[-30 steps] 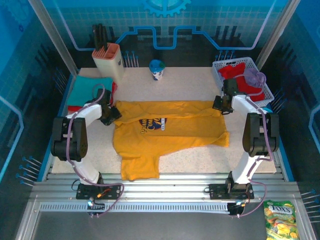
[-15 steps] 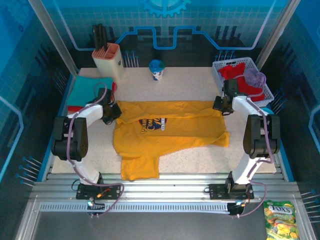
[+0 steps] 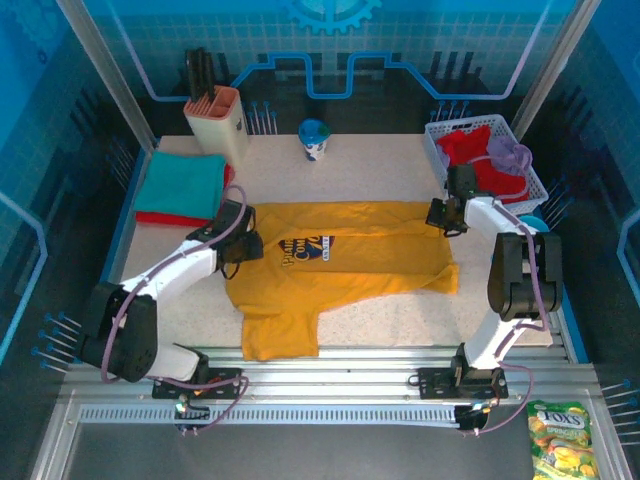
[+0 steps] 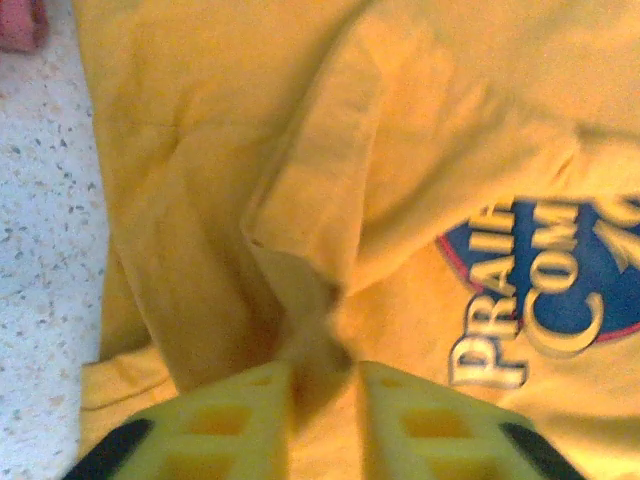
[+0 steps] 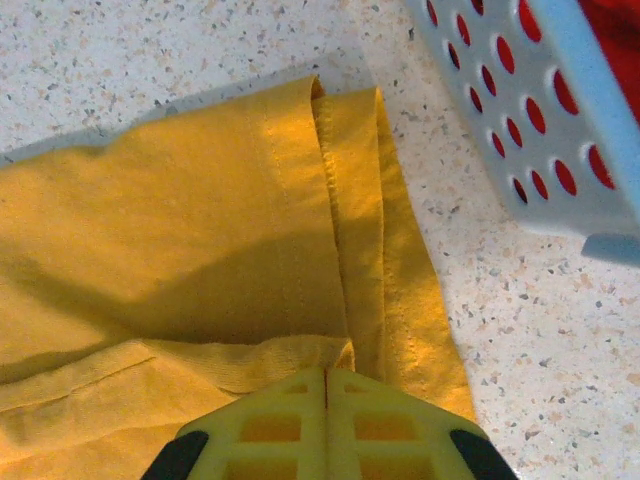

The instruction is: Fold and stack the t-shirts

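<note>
The mustard-yellow t-shirt [image 3: 340, 265] [image 4: 420, 150] [image 5: 200, 230] lies spread on the table, its blue chest print [image 3: 305, 248] facing up. My left gripper [image 3: 243, 245] [image 4: 325, 385] hovers over the shirt's left part. Its fingers stand apart, and a raised ridge of yellow cloth lies in the gap. My right gripper [image 3: 440, 215] [image 5: 327, 372] is shut on the shirt's far right edge, at the bottom hem. A folded teal tee [image 3: 185, 185] rests on a red one [image 3: 160, 217] at the back left. Red [image 3: 475, 150] and lavender [image 3: 510, 155] tees sit in the basket.
The white mesh basket [image 3: 535, 185] [image 5: 540, 150] stands just right of my right gripper. A beige holder [image 3: 215, 118] and a cup [image 3: 314, 140] stand at the back. A snack bag [image 3: 560, 435] lies off the table at the near right.
My left arm has swung right and nearer, from the shirt's left edge to a spot over the shirt. Its jaws now stand apart. The right arm has not moved.
</note>
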